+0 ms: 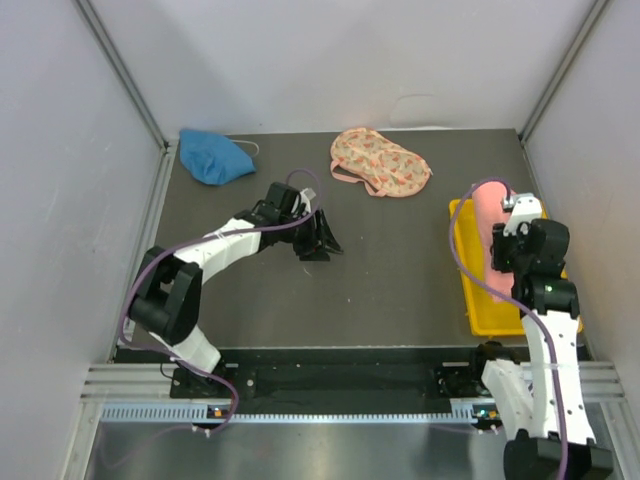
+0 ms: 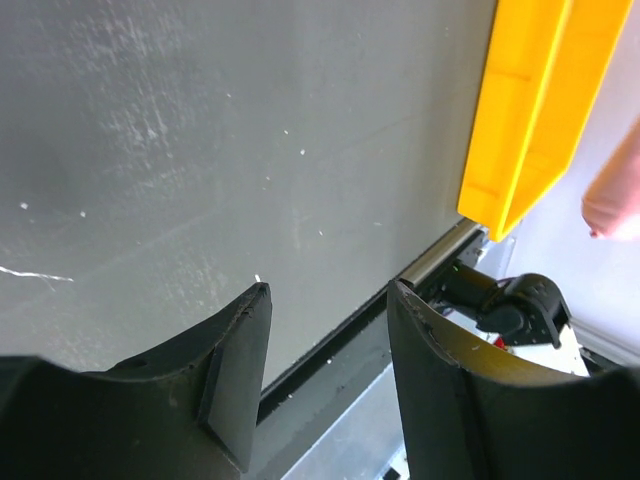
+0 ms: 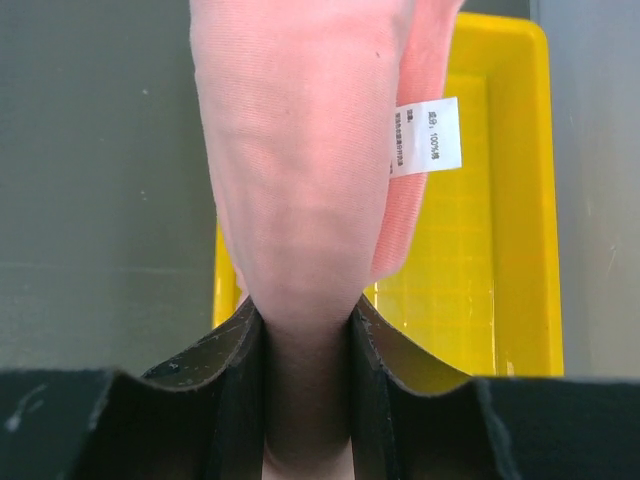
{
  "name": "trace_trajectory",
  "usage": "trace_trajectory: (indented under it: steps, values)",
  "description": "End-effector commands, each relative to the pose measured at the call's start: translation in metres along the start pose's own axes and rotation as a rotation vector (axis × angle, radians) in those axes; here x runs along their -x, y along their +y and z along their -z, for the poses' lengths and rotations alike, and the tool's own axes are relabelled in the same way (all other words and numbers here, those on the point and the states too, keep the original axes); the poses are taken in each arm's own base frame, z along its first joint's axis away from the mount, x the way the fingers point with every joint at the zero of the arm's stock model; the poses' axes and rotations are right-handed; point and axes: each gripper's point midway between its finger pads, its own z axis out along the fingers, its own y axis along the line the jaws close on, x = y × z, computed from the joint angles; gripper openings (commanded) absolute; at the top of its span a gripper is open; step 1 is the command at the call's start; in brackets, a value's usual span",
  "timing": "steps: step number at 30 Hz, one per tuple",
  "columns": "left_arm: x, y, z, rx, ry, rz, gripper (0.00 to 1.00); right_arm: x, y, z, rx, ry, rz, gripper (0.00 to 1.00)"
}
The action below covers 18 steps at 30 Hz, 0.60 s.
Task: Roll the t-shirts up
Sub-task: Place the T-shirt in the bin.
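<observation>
Right claw clamped on pink t-shirt over yellow bin; left claw apart, well above table

The salmon-pink soft cloth t-shirt is plain, without any print, and its small rectangular neck label is white with fine dark lettering. The rectangular plastic bin is bright yellow throughout. The blue crumpled cloth t-shirt is one solid colour, while the peach floral-print cloth t-shirt carries small darker orange motifs. The flat counter is dark grey with pale scuffs. The left claw and right claw are black.
</observation>
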Motion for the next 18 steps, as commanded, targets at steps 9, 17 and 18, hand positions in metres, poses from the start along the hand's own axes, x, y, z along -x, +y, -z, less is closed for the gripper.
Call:
trace_trajectory:
  steps: [9, 17, 18]
  values:
    - [-0.003, -0.027, 0.018, -0.111, -0.024, -0.066, 0.55, -0.018, -0.021, -0.058, 0.040, -0.065, 0.002, 0.00]
    - [-0.006, -0.024, 0.019, -0.111, -0.021, -0.069, 0.55, -0.033, -0.022, -0.081, 0.078, 0.005, -0.001, 0.00]
    - [-0.006, -0.024, 0.018, -0.108, -0.019, -0.068, 0.55, -0.037, -0.021, -0.084, 0.088, 0.017, -0.006, 0.00]
